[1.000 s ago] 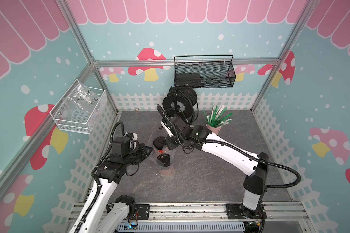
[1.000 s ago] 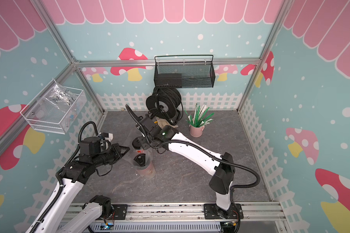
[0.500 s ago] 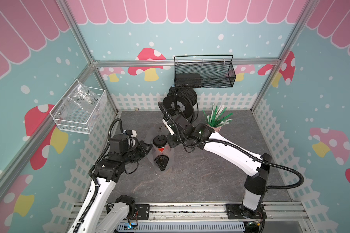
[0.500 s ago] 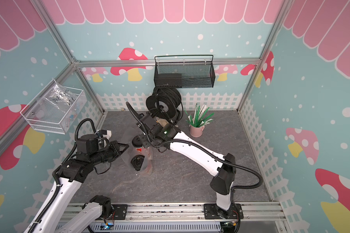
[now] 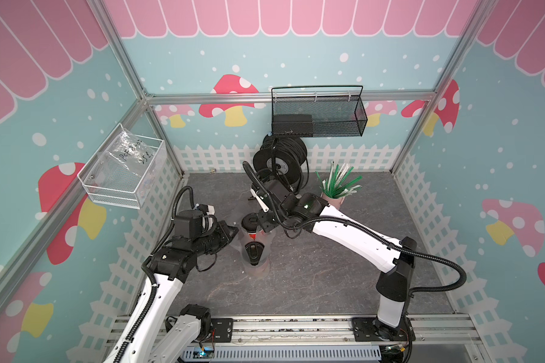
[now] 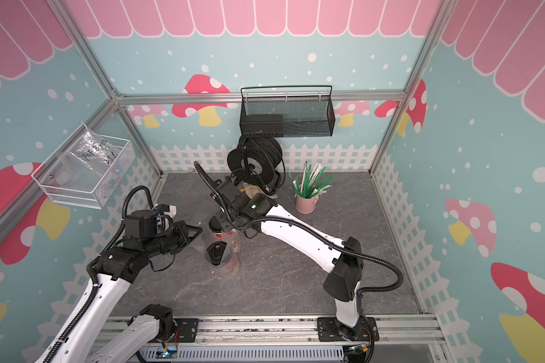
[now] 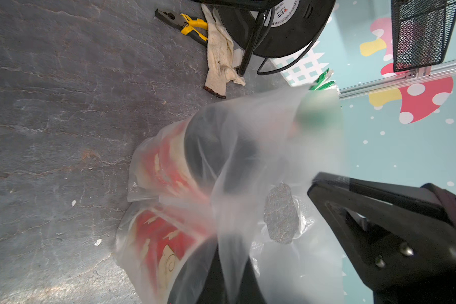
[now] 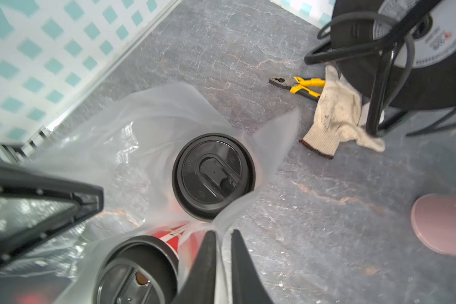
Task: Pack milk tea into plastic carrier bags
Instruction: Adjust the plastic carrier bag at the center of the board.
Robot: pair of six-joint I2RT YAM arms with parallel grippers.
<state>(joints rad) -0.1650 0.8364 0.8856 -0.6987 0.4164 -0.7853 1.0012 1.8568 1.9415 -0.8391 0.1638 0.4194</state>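
Note:
Two milk tea cups, red with black lids, stand side by side inside the clear plastic carrier bag [image 5: 263,243], [image 8: 142,126]. The far cup [image 5: 250,220], [image 8: 213,176] and the near cup [image 5: 254,251], [image 8: 134,273] show in both top views and both wrist views. My left gripper [image 5: 232,231], [image 7: 232,276] is shut on the bag's left edge, and the film is stretched taut. At the bag's right edge, my right gripper [image 5: 265,224], [image 8: 223,237] has its jaws slightly apart, with the film running through the narrow gap.
A black cable reel [image 5: 279,160] stands at the back, with yellow pliers [image 8: 298,84] and a white glove [image 8: 334,115] at its foot. A pink cup of straws [image 5: 335,191] is at the back right. A black mesh basket [image 5: 318,116] and a white wire basket [image 5: 123,176] hang on the walls.
The near cup's black lid now faces up in the bag; a second ago it looked tilted. Both arms have barely moved.

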